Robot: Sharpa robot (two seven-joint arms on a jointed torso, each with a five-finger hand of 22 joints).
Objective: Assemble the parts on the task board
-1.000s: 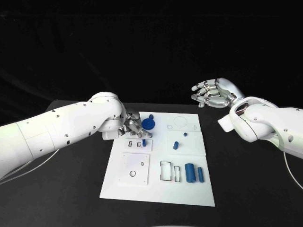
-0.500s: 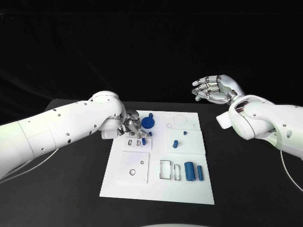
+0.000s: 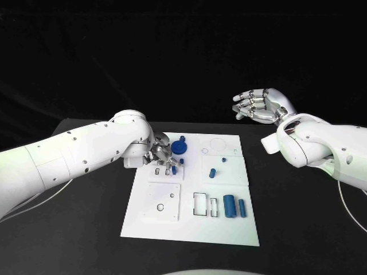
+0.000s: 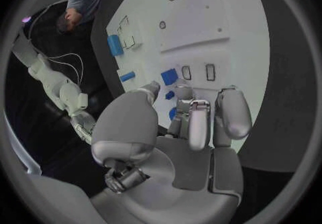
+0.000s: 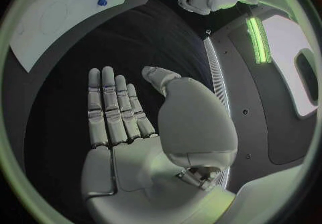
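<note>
Task board (image 3: 151,226): loose blue cylinders (image 3: 230,207) lie at its near right.
Left hand (image 3: 160,153): my fingers are part open by a small blue block at the board's slots; next, close them on it.
Right hand (image 3: 260,106): raised beyond the board, fingers spread, holding nothing.

My left hand (image 4: 181,143): brushed silver metal look, satin sheen, smooth rounded shells. Right hand (image 5: 144,138) same finish, segmented fingers (image 5: 107,111) with slightly darker seams. Arm shells (image 3: 76,152) glossy white plastic, small dark fastener dots. Task board (image 3: 171,226) matt white, smooth, probably plastic, hard to confirm from here. Parts: the round blue piece (image 3: 180,148) and blue cylinder (image 3: 230,207) look like matt moulded plastic. Table (image 3: 67,229) matt black, no reflections.
</note>
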